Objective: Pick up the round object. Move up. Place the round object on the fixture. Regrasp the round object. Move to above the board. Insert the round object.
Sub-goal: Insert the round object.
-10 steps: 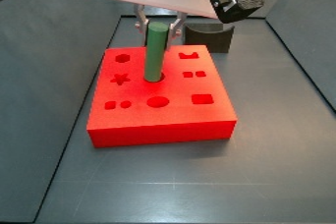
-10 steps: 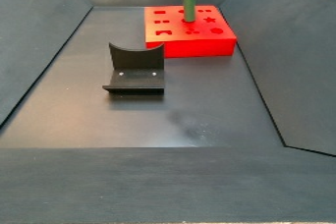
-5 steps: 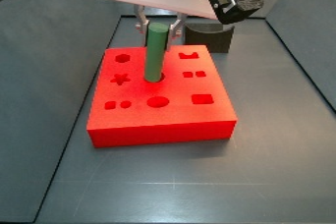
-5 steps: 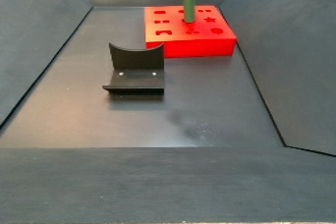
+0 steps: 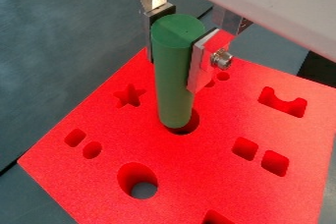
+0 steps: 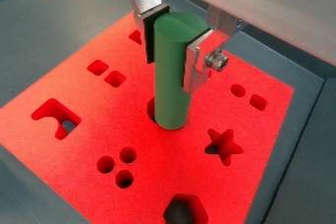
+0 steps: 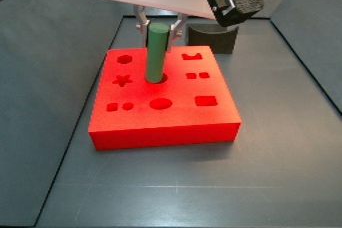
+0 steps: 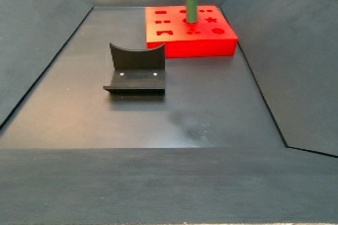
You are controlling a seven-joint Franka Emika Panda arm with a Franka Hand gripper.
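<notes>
Green round object (image 5: 175, 76), upright, lower end at the edge of a round hole near the middle of the board (image 5: 118, 140). Same upright stance in both side views (image 7: 155, 50) (image 8: 191, 0), bottom end at the board's top face, top end up between the fingers. Clamped at its upper part by the jaws, clenched on it from two opposite sides; silver finger plates (image 5: 199, 59) pressed flat against the green sides in both wrist views (image 6: 197, 59). Gripper (image 6: 176, 33) directly above the board's centre hole, carried by the pale wrist housing over the board's far edge in a side view (image 7: 160, 17).

Around the round object on the board: star-shaped hole (image 6: 225, 144) just beside the centre hole, a cluster of small round holes (image 6: 121, 166) near it, a pair of small square holes (image 6: 106, 73) on the opposite side, a notched cut-out (image 6: 54, 113) toward one corner. Board bright red (image 7: 163, 97), flat on the dark table (image 7: 267, 182), its top face level.

Fixture (image 8: 133, 69) well apart from the board, standing bare on the table (image 8: 172, 120), curved notch upward, base plate flat. Sloped dark walls rising on either side of the board and fixture.
</notes>
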